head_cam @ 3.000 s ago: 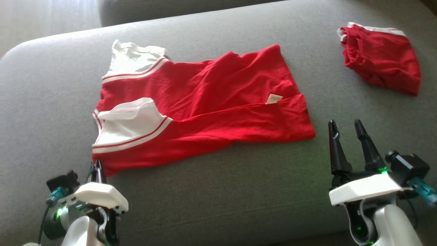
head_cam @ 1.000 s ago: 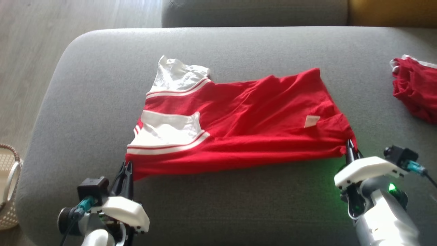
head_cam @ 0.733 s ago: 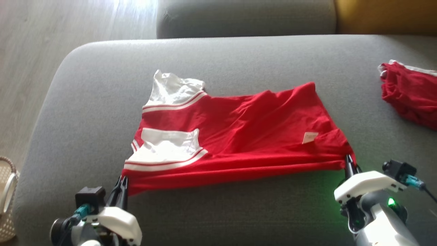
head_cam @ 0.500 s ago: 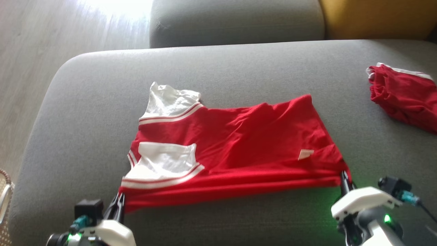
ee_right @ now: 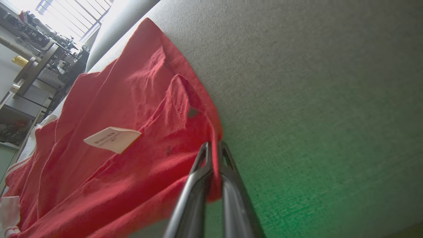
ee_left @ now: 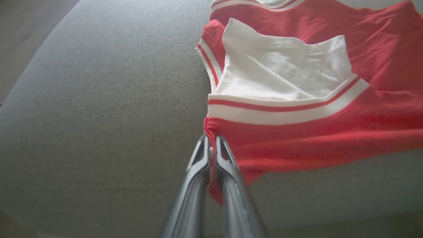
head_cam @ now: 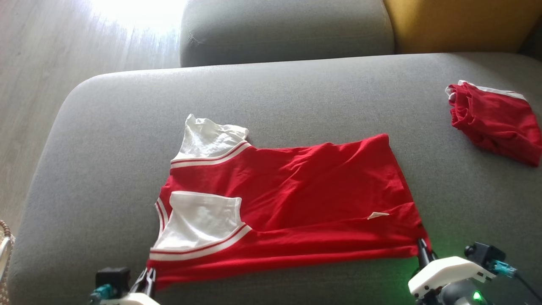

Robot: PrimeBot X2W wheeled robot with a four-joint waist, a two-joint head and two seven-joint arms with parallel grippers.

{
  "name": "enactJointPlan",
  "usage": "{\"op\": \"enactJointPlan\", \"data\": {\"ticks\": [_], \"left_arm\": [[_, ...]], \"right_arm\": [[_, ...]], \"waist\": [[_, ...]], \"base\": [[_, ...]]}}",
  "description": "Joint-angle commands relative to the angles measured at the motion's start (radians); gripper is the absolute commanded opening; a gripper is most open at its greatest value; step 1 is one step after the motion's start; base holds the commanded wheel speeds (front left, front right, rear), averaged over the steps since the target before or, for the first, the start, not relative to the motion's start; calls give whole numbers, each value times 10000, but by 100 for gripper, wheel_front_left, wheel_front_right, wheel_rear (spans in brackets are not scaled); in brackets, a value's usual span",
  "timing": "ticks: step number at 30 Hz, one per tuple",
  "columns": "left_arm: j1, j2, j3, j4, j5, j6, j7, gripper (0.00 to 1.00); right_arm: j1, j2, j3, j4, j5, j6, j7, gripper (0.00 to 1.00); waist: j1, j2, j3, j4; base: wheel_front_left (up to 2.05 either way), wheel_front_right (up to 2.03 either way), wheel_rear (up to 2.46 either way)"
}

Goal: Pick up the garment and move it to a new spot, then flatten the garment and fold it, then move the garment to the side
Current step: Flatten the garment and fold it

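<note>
A wooden floor (head_cam: 51, 63) runs along the far left, and a sliver of woven basket (head_cam: 3, 258) shows at the lower left edge. Next comes the rounded left end of the grey sofa seat (head_cam: 106, 127), with a broad strip of bare fabric between that end and the shirt (head_cam: 296, 199).

The left gripper (head_cam: 147, 279) comes up from the bottom edge, pointing away from the robot. It is pinched tight on the shirt's near left corner, just below the white sleeve (head_cam: 199, 220). The left wrist view shows red cloth squeezed between its fingers (ee_left: 195, 175).

The shirt lies spread across the middle of the seat. Its near edge is drawn into a fairly straight line between the two grippers, close to the seat's front. Behind it, bare seat reaches the grey back cushion (head_cam: 288, 29). A small white label (head_cam: 378, 215) sits near the right hem.

The right gripper (head_cam: 421, 248) rises from the lower right and is clamped on the shirt's near right corner. In the right wrist view a fold of red cloth is caught between its closed fingers (ee_right: 195, 185).

Further right is more open seat. A second red garment (head_cam: 493, 120) lies bunched well apart, below a yellow cushion (head_cam: 457, 21).
</note>
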Motion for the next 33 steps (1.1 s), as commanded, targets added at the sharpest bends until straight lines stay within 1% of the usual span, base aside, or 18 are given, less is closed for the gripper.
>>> {"op": "enactJointPlan", "data": {"ticks": [1, 2, 6, 8, 10, 14, 16, 19, 23, 26, 29, 33], "left_arm": [[-346, 218, 282, -208, -68, 110, 43, 76], [-347, 178, 284, -180, -123, 119, 98, 100], [-377, 145, 329, -244, -199, 252, 202, 100], [-418, 249, 350, -390, -49, 411, 92, 100], [-522, 276, 486, -640, 43, 652, -226, 100], [-799, 90, 824, -1326, 31, 1056, -1240, 100], [-923, -25, 905, -1590, 9, 1105, -1808, 100], [-1113, -129, 1183, -1963, 55, 1284, -2353, 100], [-1130, -299, 1446, -2686, 103, 1210, -2528, 100], [-985, -507, 1675, -3116, 260, 1204, -2538, 100], [-729, -776, 1808, -3364, 371, 1133, -2540, 100], [-456, -1094, 1957, -3764, 449, 860, -2542, 100]], "right_arm": [[-264, -1, 71, -290, -88, -4, -68, 100], [-316, -1, -44, -303, -137, -4, -62, 100], [-530, -1, -557, -490, -740, -4, -72, 100], [-620, -1, -840, -721, -1175, -4, -89, 100], [-700, -1, -931, -1229, -1562, -4, -117, 100], [-652, -1, -757, -2893, -1973, -4, -188, 100], [-500, -1, -448, -3886, -2349, -4, -211, 100], [-172, -1, 64, -5377, -2506, -4, -190, 100], [357, -1, 212, -7259, -3318, -4, -263, 100], [796, -1, 111, -8253, -3915, -4, -302, 100], [1289, -1, 102, -8667, -3620, -4, -319, 100], [1767, -1, 435, -8698, -3816, -4, -326, 100]], "waist": [[0, -1, -28, 17], [0, -1, -46, 30], [0, -1, -116, 70], [0, -1, -148, 86], [0, -1, -166, 102], [0, -1, -178, 108], [0, -1, -162, 90], [0, -1, -124, 70], [0, -1, -38, 80], [0, -1, 23, 99], [0, -1, 78, 86], [0, -1, 145, 106]], "base": [[0, 0, 0], [0, 0, 0], [0, 0, 0], [0, 0, 0], [0, 0, 0], [0, 0, 0], [0, 0, 0], [0, 0, 0], [0, 0, 0], [0, 0, 0], [0, 0, 0], [0, 0, 0]]}}
